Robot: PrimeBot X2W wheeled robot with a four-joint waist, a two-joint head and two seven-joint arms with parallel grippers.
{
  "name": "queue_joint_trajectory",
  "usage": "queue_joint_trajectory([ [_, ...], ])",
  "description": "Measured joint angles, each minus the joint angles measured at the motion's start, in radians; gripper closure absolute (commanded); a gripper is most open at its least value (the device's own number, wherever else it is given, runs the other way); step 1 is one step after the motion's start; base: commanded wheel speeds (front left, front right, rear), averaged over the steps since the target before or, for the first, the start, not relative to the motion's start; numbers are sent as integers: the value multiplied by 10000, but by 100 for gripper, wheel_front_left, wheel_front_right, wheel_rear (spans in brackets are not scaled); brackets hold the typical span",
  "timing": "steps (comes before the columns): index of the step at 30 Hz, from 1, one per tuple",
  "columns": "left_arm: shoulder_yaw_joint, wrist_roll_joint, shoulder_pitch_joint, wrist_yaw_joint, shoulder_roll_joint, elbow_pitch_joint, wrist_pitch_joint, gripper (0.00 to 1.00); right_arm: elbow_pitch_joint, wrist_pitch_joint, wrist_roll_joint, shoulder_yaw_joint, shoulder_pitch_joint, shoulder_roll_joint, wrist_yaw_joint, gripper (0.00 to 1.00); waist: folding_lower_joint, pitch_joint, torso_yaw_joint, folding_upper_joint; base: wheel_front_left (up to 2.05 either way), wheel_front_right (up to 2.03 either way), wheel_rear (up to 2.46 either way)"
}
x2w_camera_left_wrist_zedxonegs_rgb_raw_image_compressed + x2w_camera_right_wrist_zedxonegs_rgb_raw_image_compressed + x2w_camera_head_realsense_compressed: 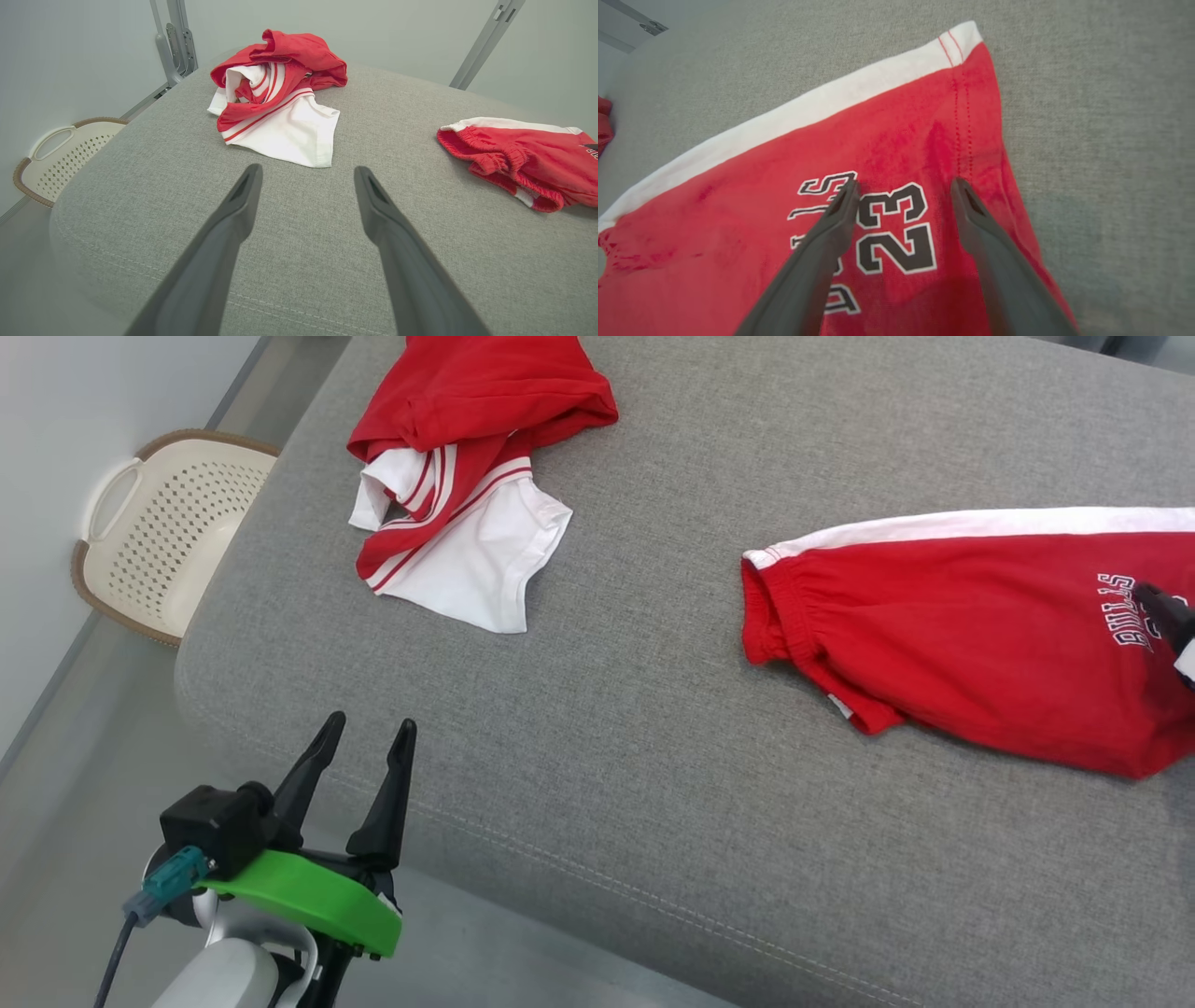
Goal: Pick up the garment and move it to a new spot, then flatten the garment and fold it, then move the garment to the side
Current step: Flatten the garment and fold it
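Note:
A red garment, shorts with a white side stripe and dark lettering, lies spread flat on the right of the grey cushion. My right gripper hovers open just over its printed number, near the hem; one dark finger of the right gripper shows at the head view's right edge. A second garment, red and white, lies crumpled at the far left. My left gripper stands open and empty at the cushion's near left edge, pointing toward that crumpled garment.
A cream perforated basket with a brown rim sits on the floor left of the cushion. Bare grey cushion stretches between the two garments and in front of them. Metal brackets rise against the wall behind.

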Motion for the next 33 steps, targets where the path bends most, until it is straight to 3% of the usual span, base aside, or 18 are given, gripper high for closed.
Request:
queue_joint_trajectory([
  [19, 382, 529, 219, 0, -148, -673, -2, 0, 38, 500, -81, 221, -183, -115, 96, 0, 0, 136, -916, 0, 0, 0, 0],
  [33, 374, 736, 224, 2, -334, -717, -4, 0, 12, 746, 128, 146, -262, 186, 380, 0, 0, 311, -937, 0, 0, 0, 0],
])
